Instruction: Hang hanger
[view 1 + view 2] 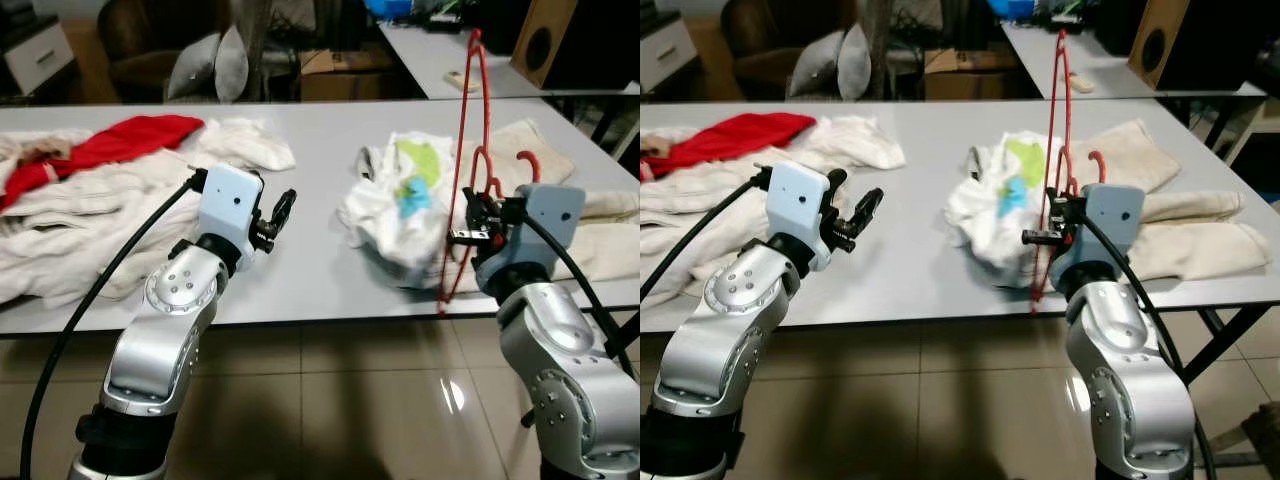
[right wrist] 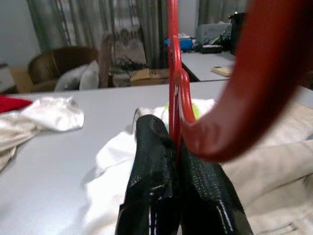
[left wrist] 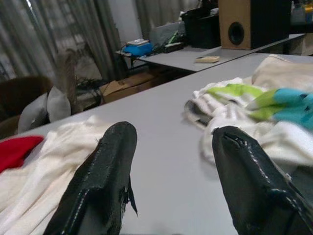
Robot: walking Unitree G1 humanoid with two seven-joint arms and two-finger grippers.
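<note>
we saw no containers, just clothes strewn on the grey table (image 1: 320, 140). our right gripper (image 1: 468, 226) was clamped on the red hanger (image 1: 466, 150), holding it upright at the table's near edge beside a white garment (image 1: 400, 215). our left gripper (image 1: 277, 217) hovered over the table, fingers apart, holding nothing.

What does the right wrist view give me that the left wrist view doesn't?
Right wrist view: the right end effector shut on the red hanger, its wire pinched between the black fingers, the hook curving close to the lens.

Left wrist view: the left end effector open, nothing between its fingers, aimed over bare grey table, plus a speaker on the far table.

Both: the white garment with green and blue patches, white laundry further off, curtains behind.
</note>
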